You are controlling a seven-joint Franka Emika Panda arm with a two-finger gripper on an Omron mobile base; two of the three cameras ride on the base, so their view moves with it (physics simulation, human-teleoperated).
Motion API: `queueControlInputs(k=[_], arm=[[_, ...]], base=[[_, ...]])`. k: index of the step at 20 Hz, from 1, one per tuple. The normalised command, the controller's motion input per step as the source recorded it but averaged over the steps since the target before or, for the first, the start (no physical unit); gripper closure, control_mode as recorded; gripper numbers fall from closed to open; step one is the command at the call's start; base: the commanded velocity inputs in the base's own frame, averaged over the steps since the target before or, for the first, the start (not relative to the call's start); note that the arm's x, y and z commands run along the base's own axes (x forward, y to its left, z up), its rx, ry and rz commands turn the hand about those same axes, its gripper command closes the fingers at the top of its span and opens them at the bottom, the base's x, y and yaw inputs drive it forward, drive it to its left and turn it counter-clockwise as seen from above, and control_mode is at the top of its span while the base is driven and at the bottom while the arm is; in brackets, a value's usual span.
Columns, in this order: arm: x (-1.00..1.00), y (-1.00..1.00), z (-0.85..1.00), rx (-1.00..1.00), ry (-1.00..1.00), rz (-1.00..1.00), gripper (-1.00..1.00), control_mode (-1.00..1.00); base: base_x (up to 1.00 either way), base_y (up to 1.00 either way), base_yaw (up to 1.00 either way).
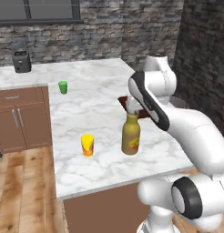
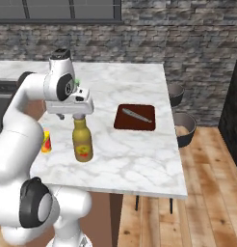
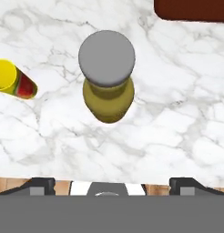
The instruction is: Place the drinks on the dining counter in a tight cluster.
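You see the gripper point(image 2: 78, 116) on the robot's side of the amber bottle point(image 2: 82, 142). Its jaws are spread wide and they hold nothing. In the hand view its two dark fingertips point(image 3: 41, 185) stand far apart at the lower edge, and the grey cap point(image 3: 107, 58) of the bottle is ahead of them, a bit higher in the picture, with free space on both sides.

The amber bottle stands upright on the dining counter point(image 1: 100, 104), near the front edge. Its label with yellow and red faces the front in both base views.

In the left base view, a yellow cup with a red band point(image 1: 87, 145) stands at about 9 o'clock from the bottle, near it but not touching. In the hand view this cup point(image 3: 13, 80) also lies at about 9 o'clock from the cap.

Farther on the counter, in the right base view, a dark red cutting board point(image 2: 135, 117) lies at about 2 o'clock from the bottle, with a knife point(image 2: 137, 115) on it.

A small green cup point(image 1: 63, 87) stands far back at about 11 o'clock in the left base view, well apart from the bottle.
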Motion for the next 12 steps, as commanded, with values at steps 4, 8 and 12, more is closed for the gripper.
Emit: queueControlInputs(k=[4, 8, 12], arm=[[-1.00, -0.03, 0.37, 0.04, -0.03, 0.00, -1.00, -1.00], [-0.71, 0.00, 0.74, 0.01, -0.05, 0.00, -1.00, -1.00], [-0.45, 0.00, 0.72, 0.00, -0.12, 0.00, -1.00, -1.00]], base=[[0.00, 0.00, 0.00], [0.00, 0.00, 0.00], [0.00, 0.00, 0.00]])
